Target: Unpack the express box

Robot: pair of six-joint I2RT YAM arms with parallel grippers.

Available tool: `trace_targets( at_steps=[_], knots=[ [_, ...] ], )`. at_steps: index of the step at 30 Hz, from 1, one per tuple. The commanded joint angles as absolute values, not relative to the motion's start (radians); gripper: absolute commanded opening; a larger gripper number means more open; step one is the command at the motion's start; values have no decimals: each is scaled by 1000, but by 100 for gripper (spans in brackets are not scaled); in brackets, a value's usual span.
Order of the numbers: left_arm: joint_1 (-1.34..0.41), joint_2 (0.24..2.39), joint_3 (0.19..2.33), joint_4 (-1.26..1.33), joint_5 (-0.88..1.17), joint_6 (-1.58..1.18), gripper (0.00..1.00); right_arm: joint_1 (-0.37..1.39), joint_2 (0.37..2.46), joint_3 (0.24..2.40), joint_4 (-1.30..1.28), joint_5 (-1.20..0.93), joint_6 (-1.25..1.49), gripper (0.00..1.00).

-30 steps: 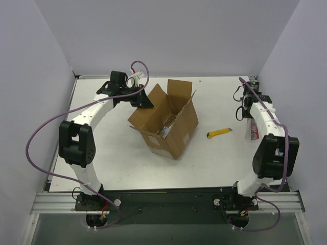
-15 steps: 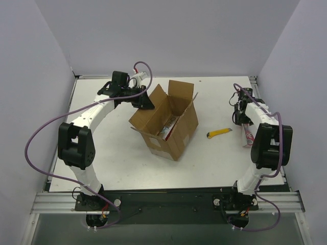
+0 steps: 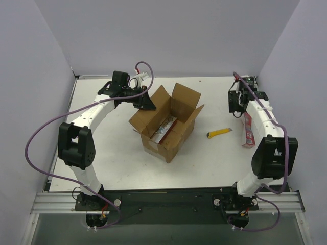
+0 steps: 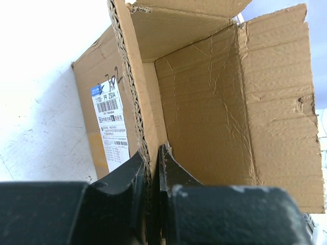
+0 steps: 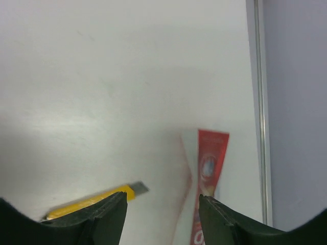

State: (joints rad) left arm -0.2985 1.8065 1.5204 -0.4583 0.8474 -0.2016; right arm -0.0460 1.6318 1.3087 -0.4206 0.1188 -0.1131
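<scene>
Left hand (image 4: 153, 159) pinches a flap of the express box (image 3: 168, 130), bracing it — right hand (image 5: 162, 205), wide and empty, likely reaches inside next.

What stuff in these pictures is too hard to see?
- Inside the express box: top view, contents too small, walls hide most.
- Box label: left wrist view, print too tiny to read.
- Yellow knife: right wrist view, partly behind the right claw.
- Red-and-white carton: blurred, cut by bottom edge.
</scene>
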Motion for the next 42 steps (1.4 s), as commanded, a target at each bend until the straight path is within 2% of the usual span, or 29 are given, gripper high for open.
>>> trace_targets(
  at_steps=[1,7,10,11,14,18,21,25,29,33,40,42],
  knots=[
    [-302,1778,1594,-457,903,-143,18,80,1508,1491,-376,-77,-184,58],
    [-307,1798,1635,-446,971,-163,18,288,1468,1563,-195,-317,-370,56],
    [-307,1805,1634,-426,994,-186,17,406,1500,1577,-109,-460,-556,50],
    [-307,1805,1634,-417,1002,-198,15,431,1520,1589,-109,-495,-584,45],
    [-310,1804,1635,-411,1002,-198,11,506,1586,1618,-156,-521,-591,39],
    [-314,1796,1669,-434,1003,-161,7,554,1554,1493,-279,-583,-751,33],
    [-324,1789,1684,-471,1017,-98,0,578,1472,1330,-333,-566,-904,32],
    [-347,1767,1690,-517,1041,-6,0,594,1369,1134,-400,-538,-1025,34],
    [-374,1744,1684,-515,1114,58,0,580,1321,1059,-397,-529,-1091,43],
    [-385,1766,1680,-505,1132,23,0,575,1367,1092,-405,-566,-1202,57],
    [-385,1790,1713,-489,1151,14,0,575,1492,1166,-434,-598,-1322,62],
    [-387,1796,1703,-473,1149,5,0,578,1538,1192,-437,-603,-1313,69]
  ],
)
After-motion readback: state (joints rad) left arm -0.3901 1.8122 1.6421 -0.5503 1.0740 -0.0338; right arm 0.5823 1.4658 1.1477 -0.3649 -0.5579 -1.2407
